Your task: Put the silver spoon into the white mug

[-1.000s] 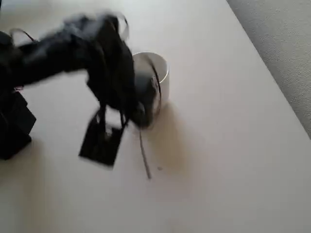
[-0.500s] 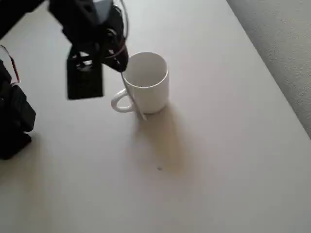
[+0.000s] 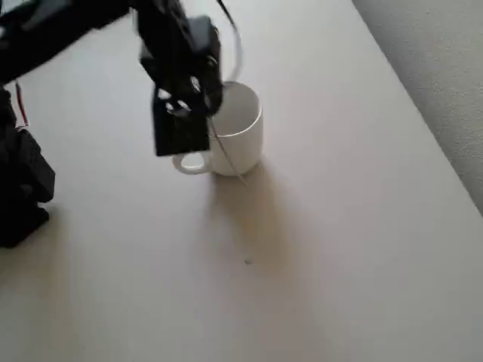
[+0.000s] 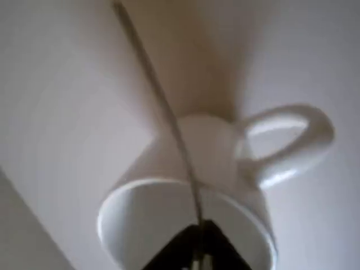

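Gripper (image 3: 210, 113) black, poised over the near-left rim of the white mug (image 3: 240, 139) in the overhead view, pinching the silver spoon (image 3: 226, 154) by one end. Spoon hanging away from the gripper as a thin slanted line, crossing the mug's outer wall toward the near right, its free tip showing just past the mug's base; not inside the mug. In the wrist view, gripper (image 4: 198, 239) at the bottom edge with tips pressed together on the silver spoon (image 4: 163, 109), the slim stem running up and left across the rim and side of the white mug (image 4: 185, 191), beyond it to the tabletop (image 4: 62, 112). Compared with half a second ago: arm shifted rightward, now overlapping the mug's left rim rather than standing left of it; spoon's lower tip carried slightly further right; mug unmoved, handle pointing left. Mug glossy, plain white, cylindrical, with a single loop handle and white inside. Spoon thin, metallic, bowl not discernible. Tabletop (image 3: 339, 249) pale beige, smooth and matte, with a soft shadow near the mug; grey textured floor (image 3: 445, 68) along the right edge.
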`<action>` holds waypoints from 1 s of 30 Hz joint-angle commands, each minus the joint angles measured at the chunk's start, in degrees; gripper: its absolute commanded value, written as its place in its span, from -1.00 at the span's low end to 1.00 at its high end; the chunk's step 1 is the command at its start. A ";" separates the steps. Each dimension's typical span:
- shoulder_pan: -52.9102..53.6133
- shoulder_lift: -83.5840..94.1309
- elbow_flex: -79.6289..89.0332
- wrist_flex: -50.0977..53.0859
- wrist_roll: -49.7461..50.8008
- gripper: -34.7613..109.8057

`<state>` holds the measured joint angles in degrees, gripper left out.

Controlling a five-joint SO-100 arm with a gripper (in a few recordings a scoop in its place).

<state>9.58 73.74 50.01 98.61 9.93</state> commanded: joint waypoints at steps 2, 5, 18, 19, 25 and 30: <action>0.79 -1.58 -0.62 -1.93 -0.53 -0.54; 0.44 -3.43 -0.62 -2.46 -0.53 -0.54; -1.32 -4.48 -0.70 -2.29 -0.53 -0.49; -1.32 -4.39 -0.70 -2.29 -0.62 -0.49; -1.14 -5.01 -0.70 -1.76 -2.02 -0.30; -0.09 -5.01 -0.79 -2.20 -3.34 -0.30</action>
<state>8.96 67.15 50.01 96.59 7.82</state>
